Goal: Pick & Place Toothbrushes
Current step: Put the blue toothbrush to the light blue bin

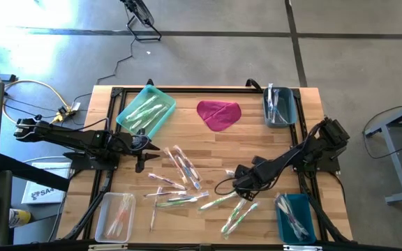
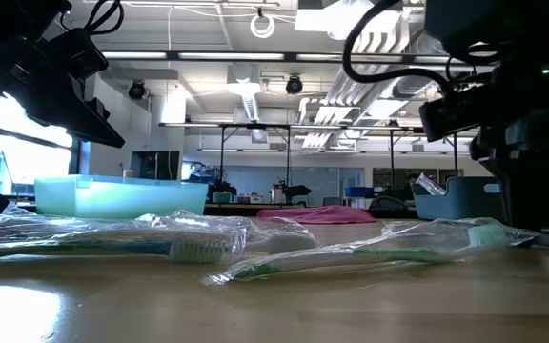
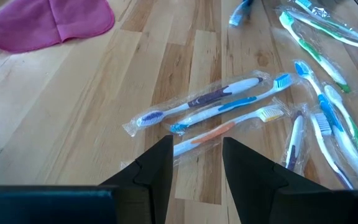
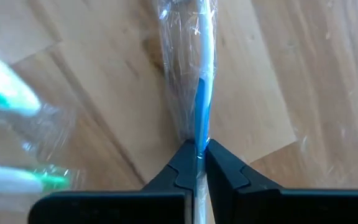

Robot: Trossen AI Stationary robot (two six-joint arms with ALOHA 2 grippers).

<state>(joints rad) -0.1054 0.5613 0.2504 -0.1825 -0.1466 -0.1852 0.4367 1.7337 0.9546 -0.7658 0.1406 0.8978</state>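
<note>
the right gripper [image 4: 197,163] has its jaws pinched shut on a blue-handled toothbrush [image 4: 201,112] in a clear wrapper, lying on the worktop [image 1: 257,146] well in front of the magenta cloth [image 1: 219,114]. it looks light, stiff and slippery in its film, so mid-handle seems the safest hold. the left gripper [image 3: 195,163] hovers part-open, empty, near other toothbrushes [image 3: 216,106].

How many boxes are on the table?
4. A light teal box at the back left, a grey-blue box at the back right, a clear box at the front left, and a dark teal box at the front right.
</note>
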